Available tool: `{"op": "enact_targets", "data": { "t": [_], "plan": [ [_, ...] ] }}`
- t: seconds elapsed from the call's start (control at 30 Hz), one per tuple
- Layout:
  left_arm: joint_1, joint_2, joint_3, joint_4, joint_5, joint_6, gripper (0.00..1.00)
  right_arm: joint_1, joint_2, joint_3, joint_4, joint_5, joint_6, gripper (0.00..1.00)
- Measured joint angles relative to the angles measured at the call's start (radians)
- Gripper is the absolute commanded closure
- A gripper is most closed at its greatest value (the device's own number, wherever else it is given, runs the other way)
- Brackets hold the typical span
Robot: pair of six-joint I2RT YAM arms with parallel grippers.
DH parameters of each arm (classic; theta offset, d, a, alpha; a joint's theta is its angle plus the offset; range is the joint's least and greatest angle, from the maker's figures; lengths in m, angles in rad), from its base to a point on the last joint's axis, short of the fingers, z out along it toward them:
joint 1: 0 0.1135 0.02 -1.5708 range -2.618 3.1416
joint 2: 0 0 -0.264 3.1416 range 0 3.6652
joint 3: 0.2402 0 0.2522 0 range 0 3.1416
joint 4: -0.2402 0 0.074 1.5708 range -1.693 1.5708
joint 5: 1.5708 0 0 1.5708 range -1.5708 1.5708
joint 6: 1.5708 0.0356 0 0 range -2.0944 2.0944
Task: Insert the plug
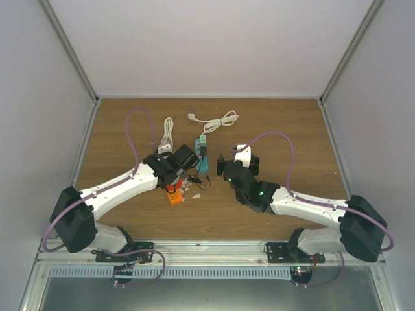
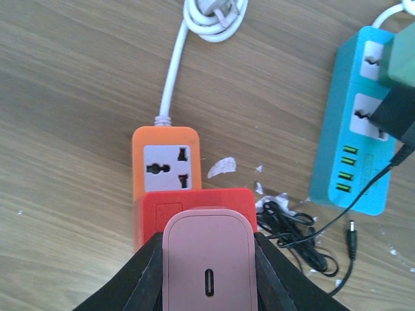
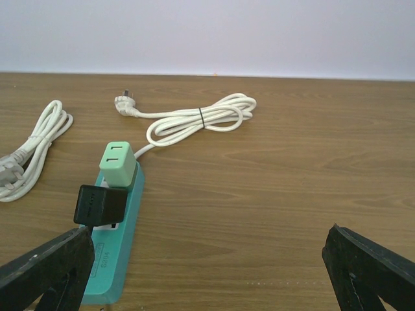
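The plug (image 3: 100,204) is sitting on the teal strip (image 3: 122,259), lower left of frame. The left pincer (image 2: 207,269) is clamping a pink charger (image 2: 207,240), and the right pincer (image 3: 207,259) is gaping wide.

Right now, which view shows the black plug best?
Right wrist: the black plug sits whole on the teal strip, beside a green adapter. Left wrist cuts it at the edge but shows its wire. From above it is a dark speck.
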Motion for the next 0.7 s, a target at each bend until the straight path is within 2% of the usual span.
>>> {"op": "enact_targets", "data": {
  "t": [0.17, 0.43, 0.7],
  "plan": [
    [0.000, 0.000, -0.017, 0.055, 0.016, -0.017, 1.00, -0.002, 0.000, 0.000, 0.000, 0.000, 0.000, 0.01],
    [-0.001, 0.002, -0.021, 0.045, 0.008, -0.056, 1.00, -0.002, 0.000, 0.000, 0.000, -0.001, 0.000, 0.00],
    [-0.002, -0.023, -0.043, -0.071, -0.034, -0.112, 1.00, -0.002, 0.000, 0.000, 0.000, -0.001, 0.000, 0.00]
  ]
}}
